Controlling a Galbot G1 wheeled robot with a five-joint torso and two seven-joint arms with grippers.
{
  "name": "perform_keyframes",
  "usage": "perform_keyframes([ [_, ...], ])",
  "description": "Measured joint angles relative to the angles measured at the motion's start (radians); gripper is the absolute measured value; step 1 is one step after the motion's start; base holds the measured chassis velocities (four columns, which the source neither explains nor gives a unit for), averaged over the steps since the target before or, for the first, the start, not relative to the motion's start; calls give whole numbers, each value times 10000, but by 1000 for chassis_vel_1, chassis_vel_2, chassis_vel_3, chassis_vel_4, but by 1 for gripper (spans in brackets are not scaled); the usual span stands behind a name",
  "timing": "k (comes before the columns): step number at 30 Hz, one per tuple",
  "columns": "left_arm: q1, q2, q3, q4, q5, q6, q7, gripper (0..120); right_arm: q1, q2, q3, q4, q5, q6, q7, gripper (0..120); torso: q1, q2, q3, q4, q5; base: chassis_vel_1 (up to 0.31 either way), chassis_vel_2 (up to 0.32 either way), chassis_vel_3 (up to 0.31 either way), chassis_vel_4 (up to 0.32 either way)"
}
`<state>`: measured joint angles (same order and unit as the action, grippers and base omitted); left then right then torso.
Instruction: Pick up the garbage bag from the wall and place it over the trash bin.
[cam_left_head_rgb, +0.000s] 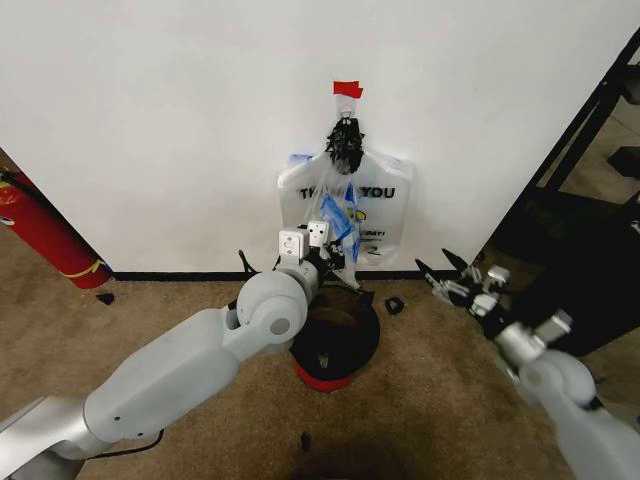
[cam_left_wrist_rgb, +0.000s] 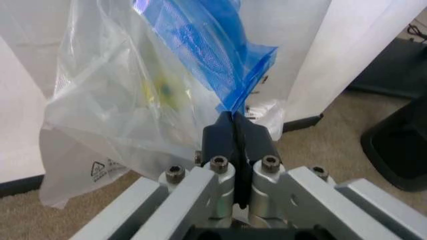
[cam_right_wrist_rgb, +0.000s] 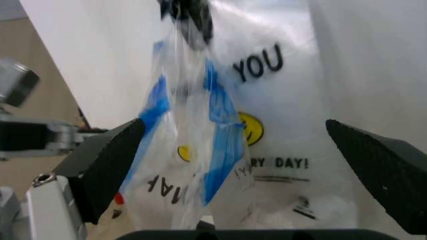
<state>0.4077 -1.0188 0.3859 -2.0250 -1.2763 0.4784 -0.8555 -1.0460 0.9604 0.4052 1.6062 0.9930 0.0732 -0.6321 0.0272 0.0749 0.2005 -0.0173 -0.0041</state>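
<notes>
The left arm is reaching forward from the robot's lower left, bent at the elbow, with its wrist raised toward the wall, and the left gripper (cam_left_wrist_rgb: 235, 125) is pinching its two black fingers (cam_left_wrist_rgb: 217, 137) tightly together on the blue handle of the garbage bag (cam_left_wrist_rgb: 200, 55). The right arm is stretching out on the robot's right side, well apart from the left, and the right gripper (cam_left_head_rgb: 441, 268) is holding its fingers (cam_right_wrist_rgb: 107, 165) spread wide, pointing toward the wall and gripping nothing.
</notes>
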Motion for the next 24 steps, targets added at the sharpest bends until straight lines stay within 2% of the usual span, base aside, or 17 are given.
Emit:
perform_keyframes([
  [7, 65, -13, -6, 4, -2, -9, 13, 0, 1832, 533, -1412, -1889, 224, -139, -776, 100, 0, 0, 1, 3, 3, 0, 0, 0, 0],
  [14, 83, -60, 5, 4, 2, -10, 13, 0, 2768, 979, -1938, -2923, 29, -147, -1042, 100, 0, 0, 0, -2, 1, 0, 0, 0, 0],
  [19, 92, -29, 87, 4, 5, -10, 15, 0, 3335, 1281, -2248, -3551, -128, -199, -1080, 100, 0, 0, 0, 3, 1, 0, 0, 0, 0],
  [22, 53, -27, 143, 7, 6, -11, 15, 0, 3619, 1460, -2333, -3918, -146, -228, -1153, 98, -1, 0, -1, 1, 1, 0, 0, 0, 0],
  [24, 20, -35, 161, 10, 6, -10, 14, 0, 3777, 1550, -2385, -4155, -154, -265, -1283, 89, -1, 0, -1, 0, 2, 0, 0, 0, 0],
])
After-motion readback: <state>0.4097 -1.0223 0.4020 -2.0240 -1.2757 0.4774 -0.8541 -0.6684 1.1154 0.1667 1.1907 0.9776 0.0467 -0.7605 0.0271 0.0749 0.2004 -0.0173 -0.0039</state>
